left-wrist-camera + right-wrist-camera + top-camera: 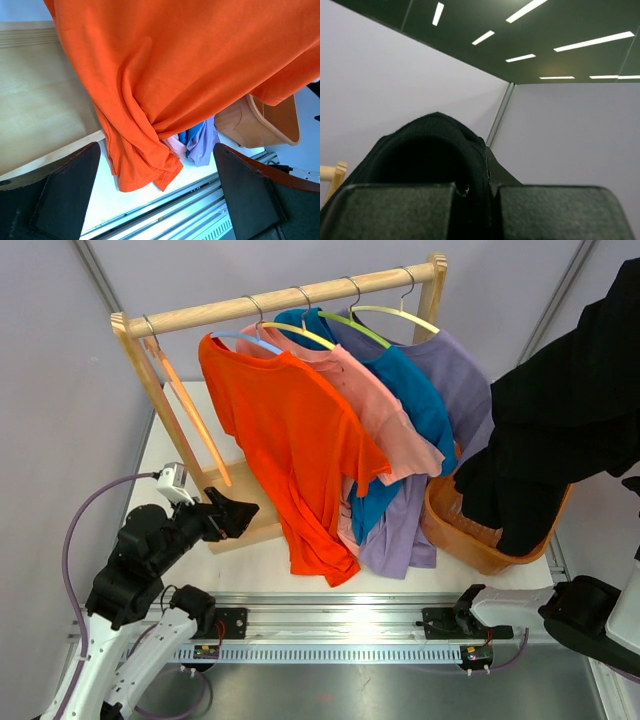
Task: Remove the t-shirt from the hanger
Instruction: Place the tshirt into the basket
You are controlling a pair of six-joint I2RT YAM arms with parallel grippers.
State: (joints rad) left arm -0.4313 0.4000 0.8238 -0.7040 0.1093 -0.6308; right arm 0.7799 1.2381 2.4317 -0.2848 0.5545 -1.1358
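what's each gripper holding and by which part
Right gripper is shut on the black t-shirt, pinching a rolled fabric edge; which edge cannot be told. Left gripper is open, holding nothing.

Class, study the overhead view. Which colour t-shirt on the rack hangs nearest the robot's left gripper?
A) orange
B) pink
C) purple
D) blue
A: the orange t-shirt is the frontmost on the rack, and the open left gripper sits just beside its lower left edge.
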